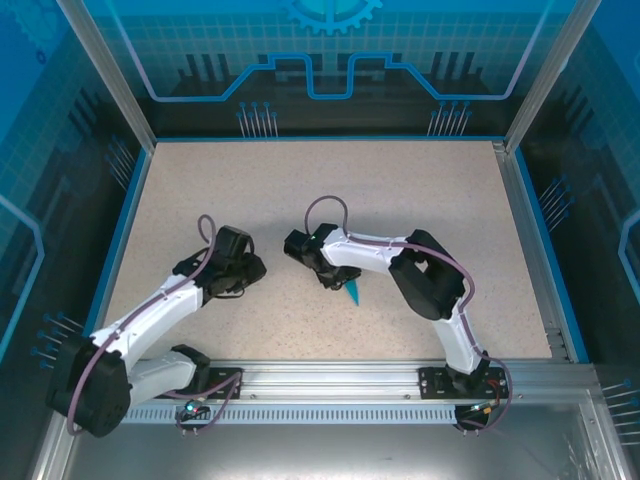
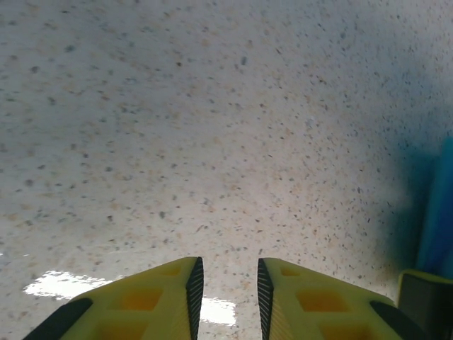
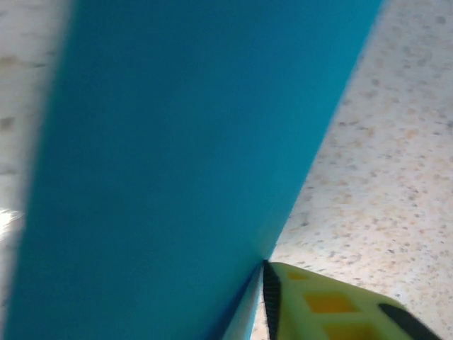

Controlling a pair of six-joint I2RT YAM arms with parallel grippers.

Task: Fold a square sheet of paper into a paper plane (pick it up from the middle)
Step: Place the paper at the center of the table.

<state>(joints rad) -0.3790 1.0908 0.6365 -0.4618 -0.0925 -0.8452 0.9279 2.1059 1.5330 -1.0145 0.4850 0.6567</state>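
Note:
The cyan-blue paper plane (image 1: pixel 353 292) pokes out as a small sharp tip from under my right gripper (image 1: pixel 335 281) at the table's middle. In the right wrist view the paper (image 3: pixel 177 156) rises as a broad blue face in front of the camera. Its folded edge lies against the ribbed pad of the one yellow finger (image 3: pixel 318 308) that shows, and the other finger is hidden behind the sheet. My left gripper (image 1: pixel 252 270) hovers a short way to the left, its jaws (image 2: pixel 226 265) open over bare table with nothing between them. The blue paper (image 2: pixel 439 205) shows at that view's right edge.
The speckled beige table (image 1: pixel 300 180) is ringed by a blue rim and metal posts. Both arm bases sit on the rail (image 1: pixel 330 385) at the near edge. A yellow finger of the right gripper (image 2: pixel 425 301) shows at the left wrist view's lower right corner.

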